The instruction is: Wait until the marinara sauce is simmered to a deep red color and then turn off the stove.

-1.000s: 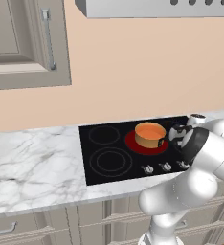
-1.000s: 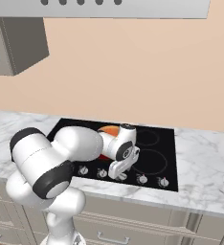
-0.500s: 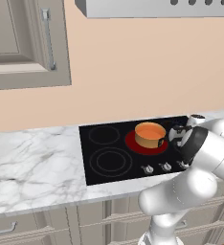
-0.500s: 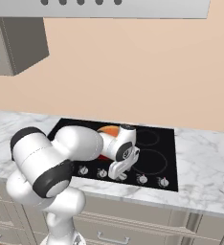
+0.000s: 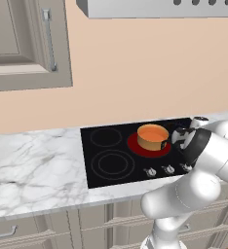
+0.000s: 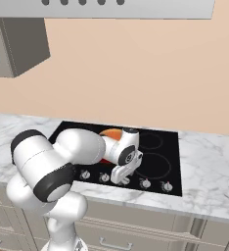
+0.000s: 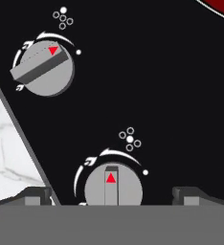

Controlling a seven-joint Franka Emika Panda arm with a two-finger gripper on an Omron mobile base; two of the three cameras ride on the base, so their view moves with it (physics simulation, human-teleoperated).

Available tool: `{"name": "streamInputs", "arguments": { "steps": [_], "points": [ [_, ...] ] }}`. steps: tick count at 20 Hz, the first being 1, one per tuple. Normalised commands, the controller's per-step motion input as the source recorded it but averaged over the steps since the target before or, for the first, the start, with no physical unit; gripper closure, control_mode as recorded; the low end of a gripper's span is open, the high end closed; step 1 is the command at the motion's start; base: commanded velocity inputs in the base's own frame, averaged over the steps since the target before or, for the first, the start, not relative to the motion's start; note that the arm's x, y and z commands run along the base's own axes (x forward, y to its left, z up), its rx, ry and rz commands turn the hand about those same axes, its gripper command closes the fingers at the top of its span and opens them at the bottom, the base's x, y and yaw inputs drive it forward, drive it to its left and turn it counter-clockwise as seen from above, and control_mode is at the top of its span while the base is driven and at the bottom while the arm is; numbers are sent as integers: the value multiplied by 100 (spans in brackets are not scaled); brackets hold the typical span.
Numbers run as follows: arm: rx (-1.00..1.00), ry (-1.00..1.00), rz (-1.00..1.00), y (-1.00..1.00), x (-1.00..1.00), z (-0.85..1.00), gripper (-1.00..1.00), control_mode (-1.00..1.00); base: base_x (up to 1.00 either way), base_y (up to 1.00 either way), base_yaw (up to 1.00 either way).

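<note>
Two silver knobs in hand view: near knob [image 7: 113, 186] sits between the spread finger tips [image 7: 37, 195] untouched, its red arrow pointing up-frame; far knob [image 7: 43, 68] is turned at an angle. Gripper [image 6: 120, 176] hangs low over the stove [image 5: 111, 146] front edge, jaws apart, gripping nothing. Marinara sauce [image 5: 153, 133] is orange (not deep red), filling the pot [image 5: 152, 142] on the glowing red burner [image 5: 135, 146], center of cooktop. Marble counter [image 5: 33, 165] lies left.
</note>
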Motion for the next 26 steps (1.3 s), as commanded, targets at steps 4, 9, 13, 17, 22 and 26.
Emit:
{"name": "streamInputs", "arguments": {
  "steps": [4, 9, 13, 17, 22, 26],
  "points": [
    [0, 0, 0, 0, 0, 0, -100, -100, 0, 0, 0],
    [0, 0, 0, 0, 0, 0, -100, -100, 0, 0, 0],
    [0, 0, 0, 0, 0, 0, -100, -100, 0, 0, 0],
    [0, 0, 0, 0, 0, 0, -100, -100, 0, 0, 0],
    [0, 0, 0, 0, 0, -8, -100, -100, 0, 0, 0],
    [0, 0, 0, 0, 0, -1, -100, -100, 0, 0, 0]
  ]
}}
